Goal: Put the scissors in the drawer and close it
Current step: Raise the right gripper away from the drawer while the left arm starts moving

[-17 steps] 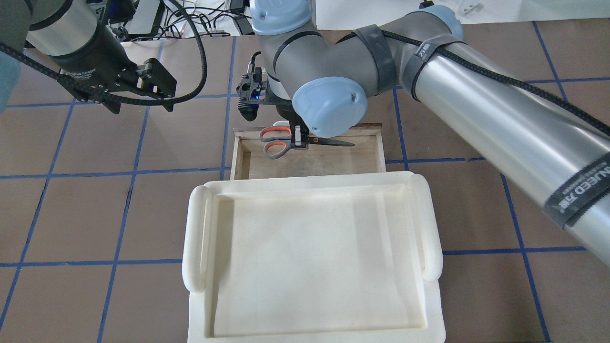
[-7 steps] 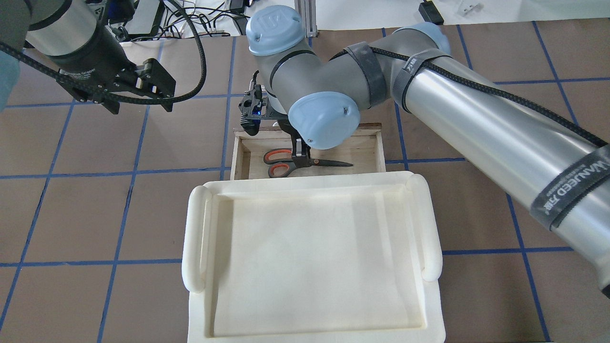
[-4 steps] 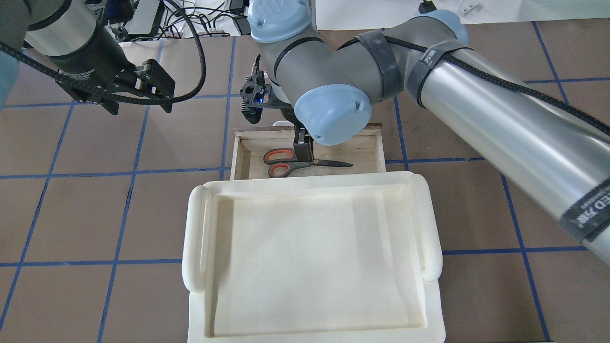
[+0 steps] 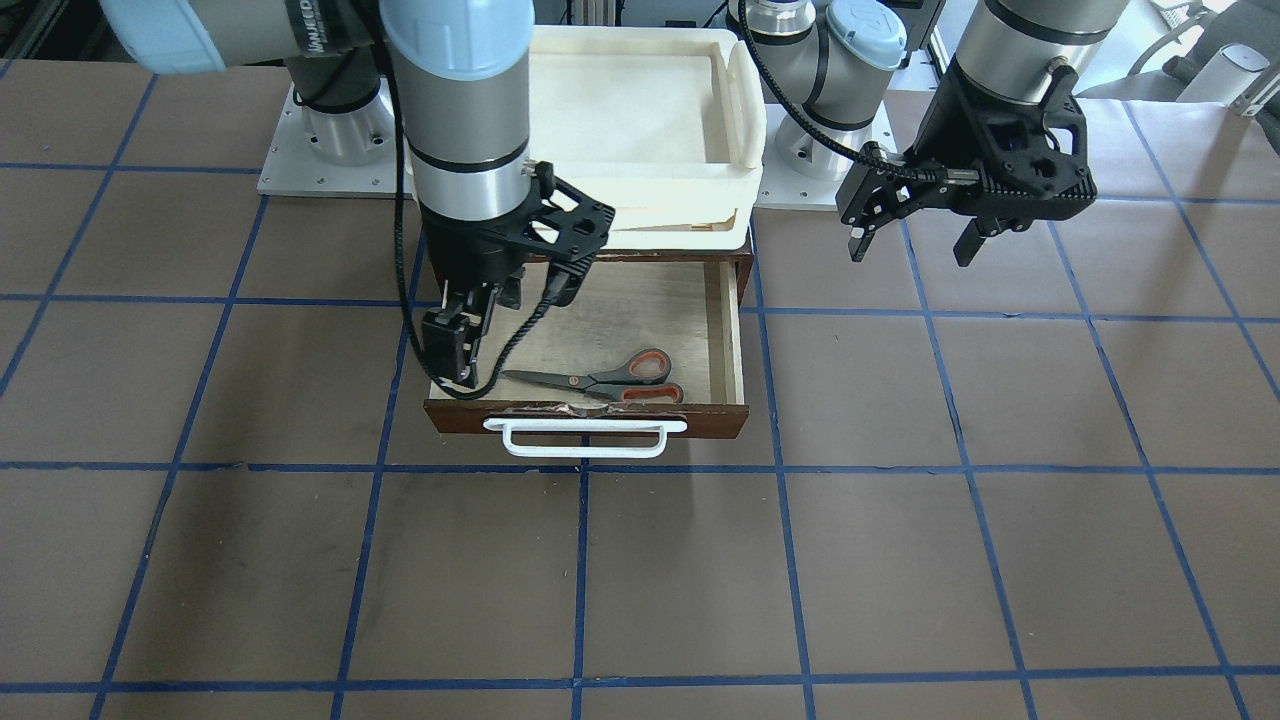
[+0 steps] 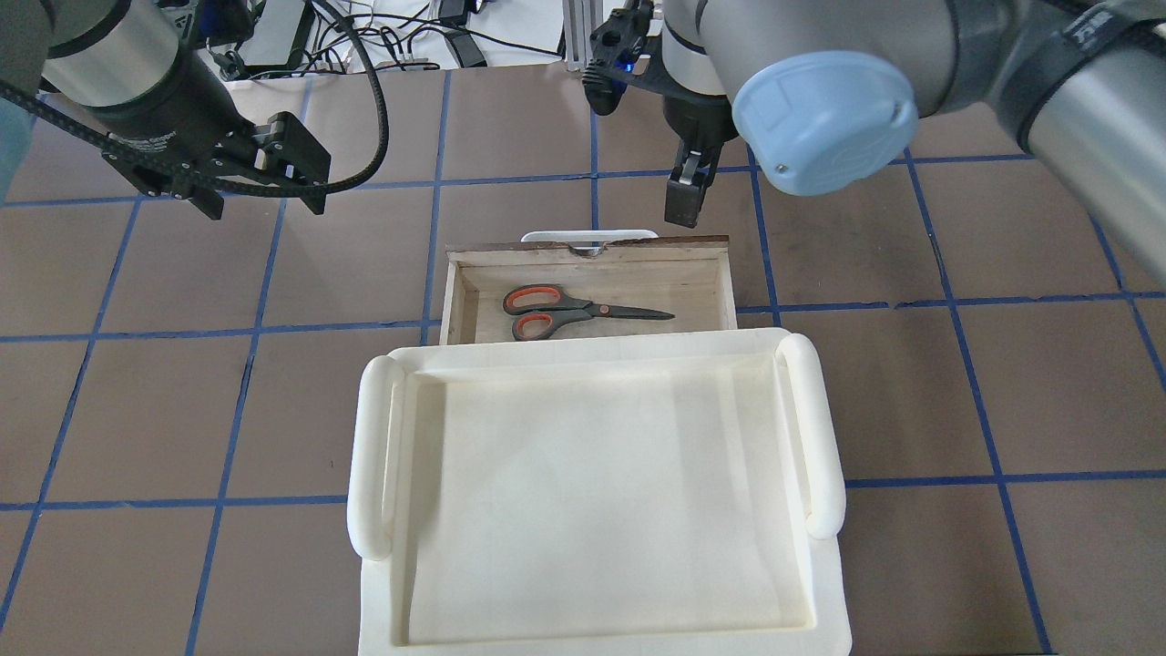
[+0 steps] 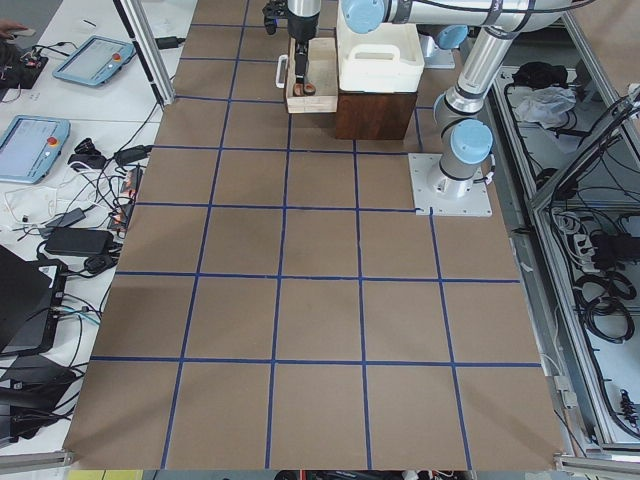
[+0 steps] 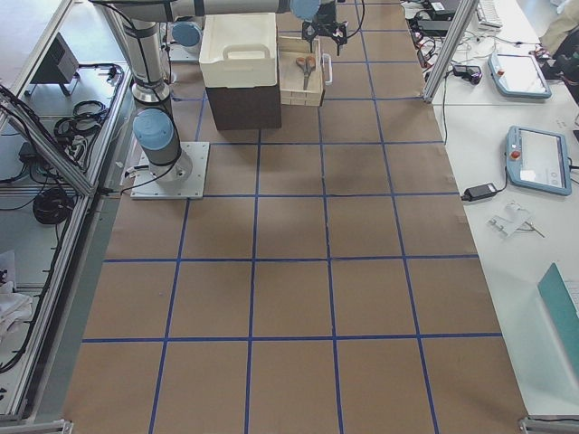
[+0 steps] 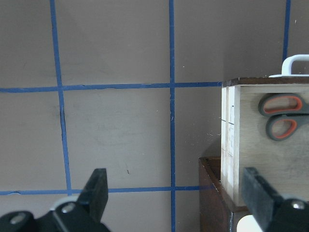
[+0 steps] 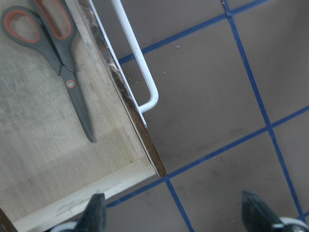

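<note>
The scissors [image 5: 583,312] lie flat on the pale floor of the open drawer [image 5: 727,284], blades toward my right; they also show in the front view [image 4: 600,380] and the right wrist view [image 9: 58,58]. The drawer's dark front carries a white bar handle [image 4: 585,438]. My right gripper [image 5: 683,196] is open and empty, raised above the drawer's front corner on my right; its fingertips [image 9: 94,212] stand wide apart. My left gripper [image 5: 305,173] is open and empty, hovering over the table left of the drawer, with its fingers [image 8: 96,191] apart.
A cream-white plastic tray [image 5: 369,456] sits on top of the dark brown cabinet [image 7: 244,107] that holds the drawer. The table is brown with blue grid lines. Tablets and cables lie on side tables [image 6: 30,140] beyond the table's far edge.
My right gripper lowered the scissors into the drawer, let go of them, then rose and moved right and out past the drawer's front. The left arm has not moved.
</note>
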`<state>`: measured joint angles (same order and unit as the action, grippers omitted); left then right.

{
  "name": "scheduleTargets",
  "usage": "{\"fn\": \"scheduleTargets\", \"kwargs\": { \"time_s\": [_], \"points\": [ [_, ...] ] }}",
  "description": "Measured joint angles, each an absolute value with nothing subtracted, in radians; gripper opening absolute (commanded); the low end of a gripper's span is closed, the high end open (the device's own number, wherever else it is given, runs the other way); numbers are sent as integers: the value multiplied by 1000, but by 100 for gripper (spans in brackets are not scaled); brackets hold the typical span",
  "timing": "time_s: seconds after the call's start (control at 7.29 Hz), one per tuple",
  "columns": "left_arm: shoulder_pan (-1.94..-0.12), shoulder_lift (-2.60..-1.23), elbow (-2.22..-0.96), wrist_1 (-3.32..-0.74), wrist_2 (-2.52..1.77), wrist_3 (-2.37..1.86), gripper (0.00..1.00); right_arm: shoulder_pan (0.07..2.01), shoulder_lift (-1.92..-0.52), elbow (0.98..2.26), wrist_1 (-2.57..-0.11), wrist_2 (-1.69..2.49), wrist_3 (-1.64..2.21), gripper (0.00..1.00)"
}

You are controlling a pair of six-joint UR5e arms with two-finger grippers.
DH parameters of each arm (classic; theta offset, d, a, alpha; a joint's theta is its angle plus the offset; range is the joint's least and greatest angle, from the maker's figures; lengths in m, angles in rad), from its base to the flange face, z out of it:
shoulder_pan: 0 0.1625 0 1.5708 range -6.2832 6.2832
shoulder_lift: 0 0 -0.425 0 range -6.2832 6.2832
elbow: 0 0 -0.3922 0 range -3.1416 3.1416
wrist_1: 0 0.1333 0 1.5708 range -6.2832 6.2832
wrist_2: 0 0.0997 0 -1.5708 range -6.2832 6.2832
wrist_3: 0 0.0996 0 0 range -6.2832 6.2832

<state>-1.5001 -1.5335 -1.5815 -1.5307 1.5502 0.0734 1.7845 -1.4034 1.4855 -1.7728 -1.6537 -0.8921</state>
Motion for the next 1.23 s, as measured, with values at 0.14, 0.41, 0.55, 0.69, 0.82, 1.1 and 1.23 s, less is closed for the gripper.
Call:
{"fn": "scheduleTargets", "kwargs": {
  "time_s": [0.14, 0.41, 0.55, 0.69, 0.82, 1.1, 1.23],
  "points": [
    [-1500, -1545, -1579, -1527, 1551, 69, 100, 1728, -1438, 1492, -1746, -1654, -813, 100],
    [-1505, -1568, -1565, -1504, 1546, 53, 100, 1646, -1511, 1498, -1667, -1652, -596, 100],
    [-1517, -1586, -1554, -1481, 1546, 30, 100, 1628, -1531, 1498, -1646, -1650, -472, 100],
    [-1541, -1609, -1534, -1470, 1547, 2, 100, 1621, -1544, 1497, -1635, -1643, -346, 100],
    [-1568, -1638, -1513, -1455, 1548, -24, 100, 1619, -1556, 1497, -1629, -1634, -255, 100],
    [-1623, -1711, -1496, -1378, 1548, -83, 100, 1618, -1573, 1497, -1614, -1605, -81, 100],
    [-1649, -1748, -1493, -1334, 1548, -113, 100, 1618, -1575, 1495, -1613, -1589, -32, 100]
  ]
}}
